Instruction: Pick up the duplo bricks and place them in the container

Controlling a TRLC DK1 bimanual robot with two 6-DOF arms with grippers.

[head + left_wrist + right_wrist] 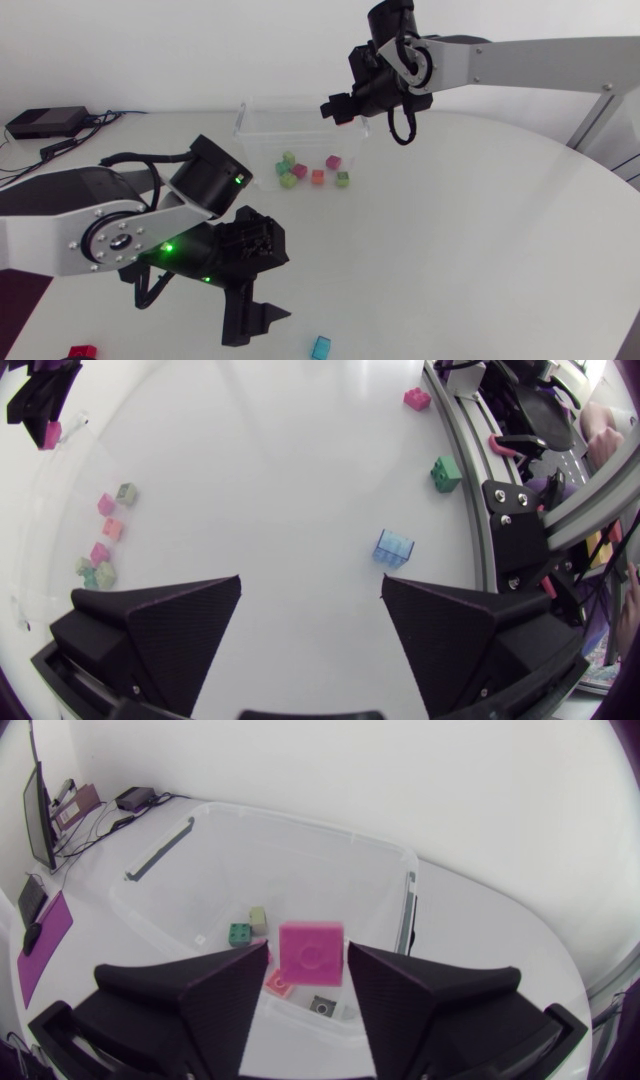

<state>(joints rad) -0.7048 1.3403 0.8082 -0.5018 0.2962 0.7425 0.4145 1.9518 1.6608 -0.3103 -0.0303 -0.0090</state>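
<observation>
My right gripper (308, 948) hangs over the clear plastic container (300, 825) at the table's back. A pink brick (312, 958) sits between its fingers with a thin gap on one side, so the gripper is open. The head view shows this gripper (338, 108) above the container's (262, 118) right wall. Several bricks (318, 177) lie inside the container. My left gripper (252, 322) is open and empty near the front edge. A translucent blue brick (394, 548) lies on the table just ahead of its fingers (190, 610); the head view shows the same blue brick (321, 347).
In the left wrist view a green brick (445, 473) and a pink brick (417, 398) lie beyond the blue one, close to the table's edge. A red brick (82, 352) sits at the front left corner.
</observation>
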